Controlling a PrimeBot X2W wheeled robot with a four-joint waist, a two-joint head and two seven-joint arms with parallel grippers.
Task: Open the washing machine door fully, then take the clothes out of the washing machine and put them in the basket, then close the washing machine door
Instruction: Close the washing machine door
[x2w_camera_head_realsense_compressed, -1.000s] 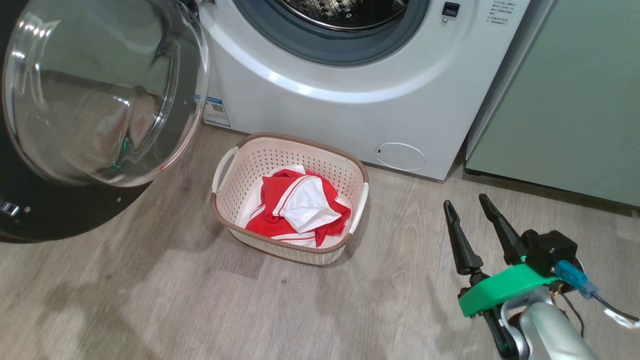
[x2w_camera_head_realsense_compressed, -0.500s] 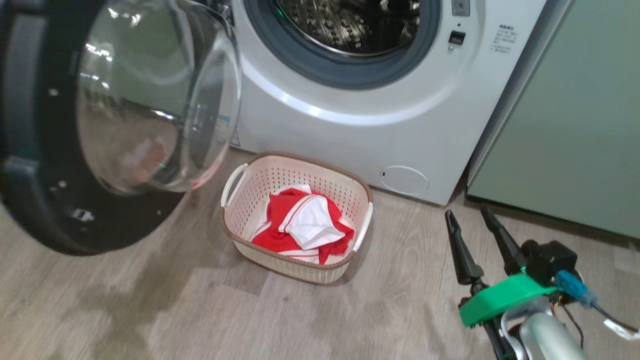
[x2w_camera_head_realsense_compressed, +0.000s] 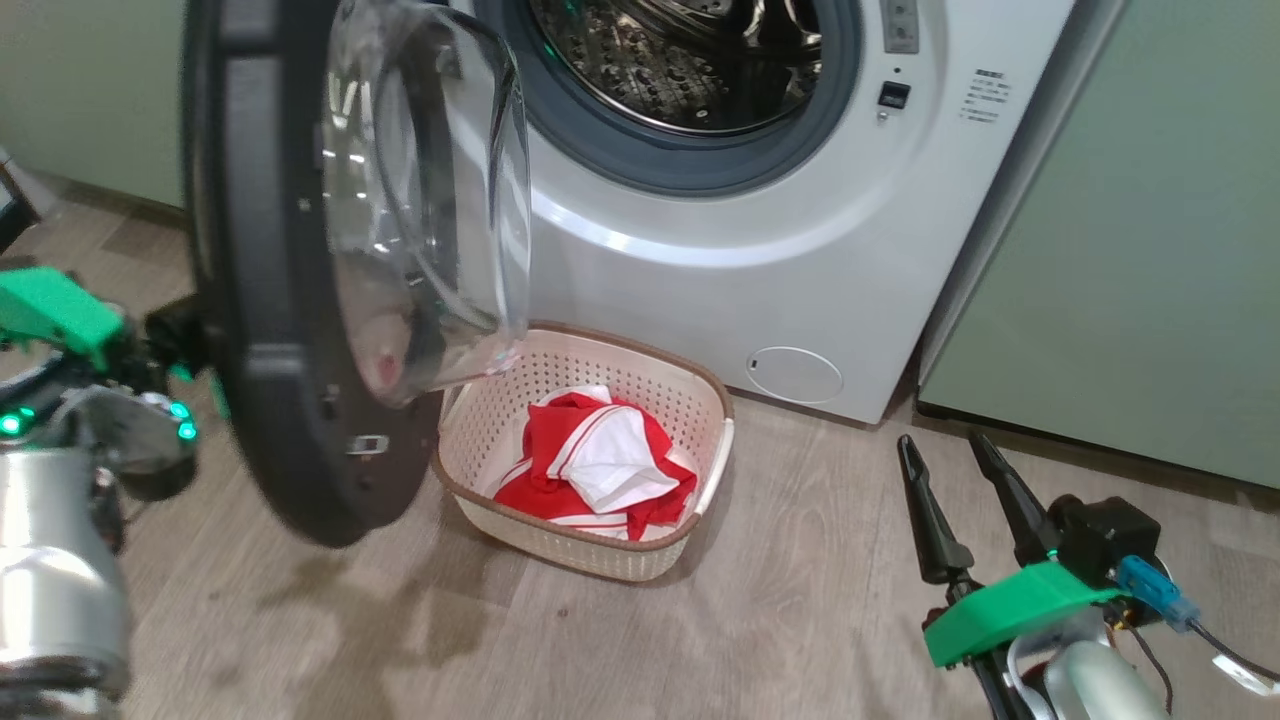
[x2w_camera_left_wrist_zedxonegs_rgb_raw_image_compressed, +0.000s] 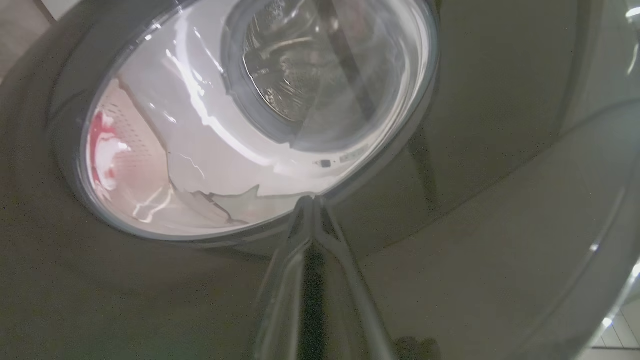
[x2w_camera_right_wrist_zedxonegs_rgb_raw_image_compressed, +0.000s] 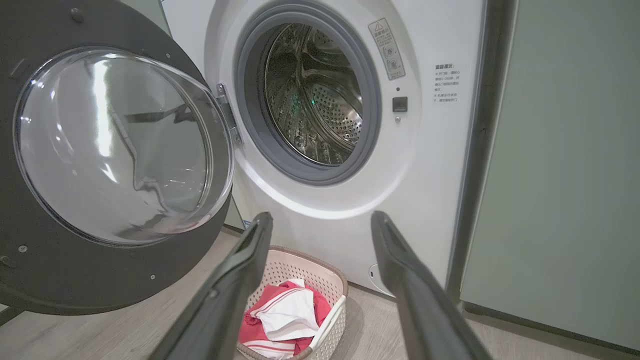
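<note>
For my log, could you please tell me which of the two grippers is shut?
The left gripper: its fingers lie together, tips at the door's black outer face. The right gripper, by contrast, holds its fingers well apart.

Grey wood-look floor (faintly streaked) meets pale green cabinets.

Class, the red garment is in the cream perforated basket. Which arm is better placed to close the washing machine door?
Left: the shut left end effector is at the round black-rimmed glass door's outer face; the open right end effector is well away.
</note>
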